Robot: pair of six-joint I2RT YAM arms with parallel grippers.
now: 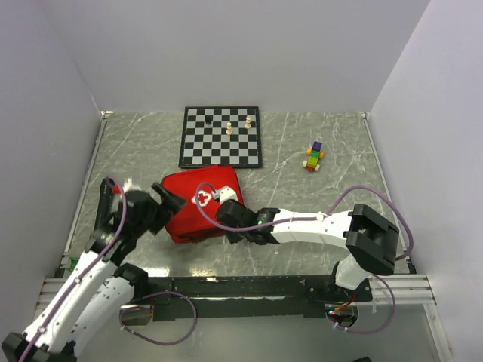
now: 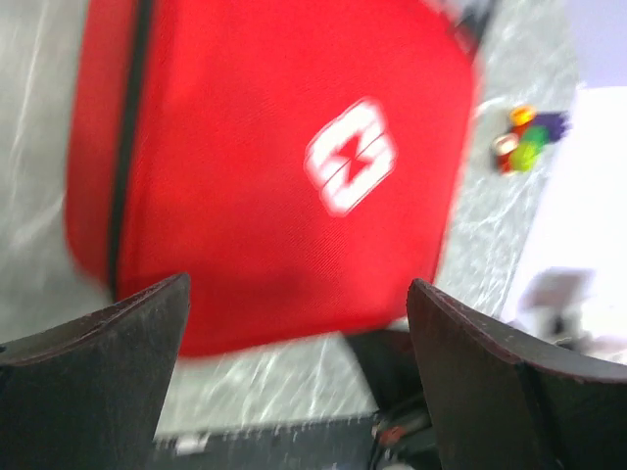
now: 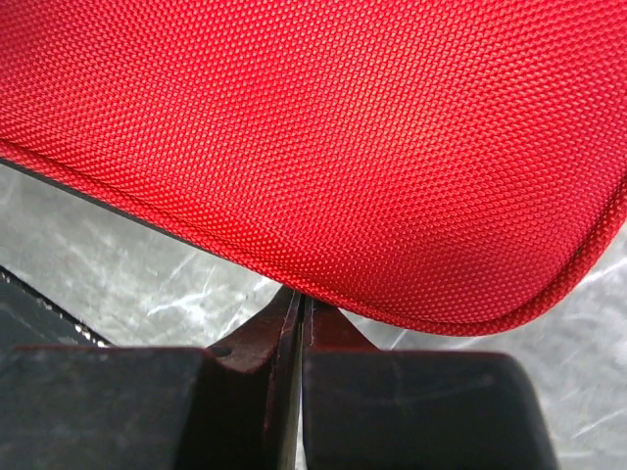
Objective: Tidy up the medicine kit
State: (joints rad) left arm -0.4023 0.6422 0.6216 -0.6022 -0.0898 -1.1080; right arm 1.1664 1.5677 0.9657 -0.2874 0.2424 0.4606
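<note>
The medicine kit (image 1: 198, 205) lies zipped shut in the middle of the marble table, red with a white cross emblem (image 1: 204, 198) facing up. My left gripper (image 1: 173, 202) hovers at the kit's left side and is open. In the blurred left wrist view the kit (image 2: 274, 166) fills the space beyond the left gripper (image 2: 299, 294), and nothing lies between its fingers. My right gripper (image 1: 223, 213) reaches in from the right to the kit's near edge. In the right wrist view the right gripper (image 3: 302, 296) is shut, with its tips against the underside of the kit's (image 3: 323, 147) rim.
A black-and-white chessboard (image 1: 220, 137) with a few pieces lies behind the kit. A small stack of coloured blocks (image 1: 314, 157) stands at the back right, and the same blocks (image 2: 524, 137) show in the left wrist view. White walls close in three sides.
</note>
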